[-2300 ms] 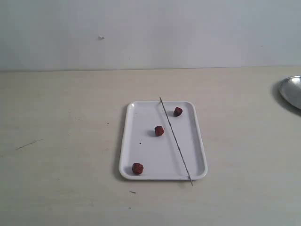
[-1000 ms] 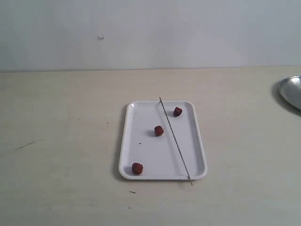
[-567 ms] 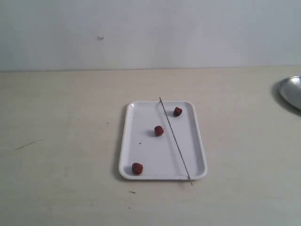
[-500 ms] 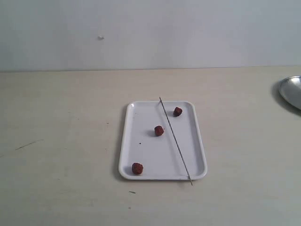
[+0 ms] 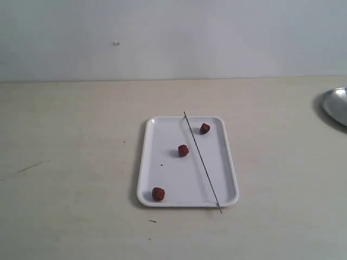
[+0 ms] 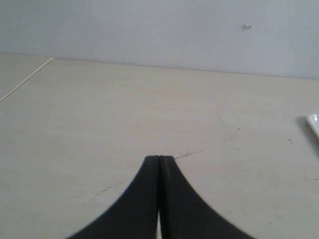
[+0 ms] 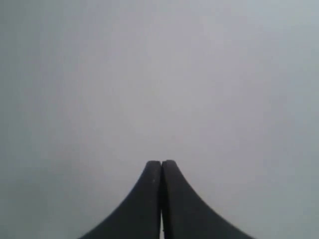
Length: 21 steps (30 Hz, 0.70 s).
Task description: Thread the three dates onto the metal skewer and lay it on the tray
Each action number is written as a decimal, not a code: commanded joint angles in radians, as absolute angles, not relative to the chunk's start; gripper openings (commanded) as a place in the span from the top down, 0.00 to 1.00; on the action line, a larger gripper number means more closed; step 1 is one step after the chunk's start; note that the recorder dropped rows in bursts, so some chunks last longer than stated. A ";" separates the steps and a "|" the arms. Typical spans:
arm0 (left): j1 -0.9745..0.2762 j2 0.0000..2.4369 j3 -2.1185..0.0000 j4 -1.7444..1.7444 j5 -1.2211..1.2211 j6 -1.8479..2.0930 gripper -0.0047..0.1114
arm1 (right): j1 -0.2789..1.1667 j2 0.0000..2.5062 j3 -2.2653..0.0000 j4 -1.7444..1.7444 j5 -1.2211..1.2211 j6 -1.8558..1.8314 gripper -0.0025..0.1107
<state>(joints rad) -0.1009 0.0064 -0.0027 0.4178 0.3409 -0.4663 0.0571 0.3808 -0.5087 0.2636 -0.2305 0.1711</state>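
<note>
Nothing threaded on my end. The tray [image 5: 168, 173] is a flat white rectangle with rounded corners and a low rim, and it sits in the middle of the pale, matte desk [image 5: 70, 162]. The skewer [image 5: 202, 161] is a hair-thin, straight dark metal rod lying diagonally across it, with both tips poking past the rim.

There are three wrinkly, dark red lumps on the tray. The far date [image 5: 205, 128] is just right of the rod, and the middle date [image 5: 184, 150] is just left of it. The near date [image 5: 158, 194] is off by the near-left corner, well apart from the rod. A shiny round dish [image 5: 337, 105] peeks in at the desk's right edge.

My left fingers [image 6: 153, 167] are smooth, black and curved. They're pressed together on nothing and held well above bare desk. My right fingers [image 7: 154, 172] are closed and empty too, aimed at plain grey. Neither arm shows in the exterior view.
</note>
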 commanded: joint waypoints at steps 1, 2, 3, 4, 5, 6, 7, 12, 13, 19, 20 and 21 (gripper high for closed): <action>-0.099 0.000 0.000 0.416 0.335 -0.471 0.96 | 0.059 0.701 -0.825 0.252 0.281 -0.036 0.98; -0.099 0.000 0.000 0.416 0.335 -0.471 0.96 | 0.059 0.783 -0.895 0.252 0.402 -0.059 0.98; -0.099 0.000 0.000 0.416 0.335 -0.471 0.96 | 0.059 0.865 -0.958 0.247 0.511 -0.064 0.98; -0.099 0.000 0.000 0.416 0.335 -0.469 0.96 | 0.059 0.942 -1.012 0.236 0.608 -0.064 0.98; -0.099 0.000 0.000 0.416 0.335 -0.469 0.96 | 0.059 1.015 -1.057 0.221 0.690 -0.064 0.98; -0.099 0.000 0.000 0.416 0.335 -0.469 0.96 | 0.059 1.083 -1.092 0.211 0.760 -0.064 0.98; -0.099 0.000 0.000 0.416 0.335 -0.469 0.96 | 0.059 1.194 -1.137 0.207 0.860 -0.066 0.98; -0.099 0.000 0.000 0.416 0.335 -0.471 0.96 | 0.124 1.500 -1.167 0.182 1.026 -0.128 0.98; -0.099 0.000 0.000 0.416 0.335 -0.471 0.96 | 0.177 1.569 -1.167 0.154 1.013 -0.104 0.98; -0.099 0.000 0.000 0.416 0.335 -0.471 0.96 | 0.355 1.867 -1.295 0.068 0.958 -0.077 0.98; -0.099 0.000 0.000 0.416 0.335 -0.471 0.96 | 0.364 1.906 -1.332 0.075 0.956 -0.077 0.98; -0.099 0.000 0.000 0.416 0.335 -0.471 0.96 | 0.366 1.936 -1.355 0.079 0.956 -0.077 0.98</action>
<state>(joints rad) -0.1009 0.0064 -0.0027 0.4178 0.3409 -0.4663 0.3571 1.8819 -1.3038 0.0880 0.9684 -0.0802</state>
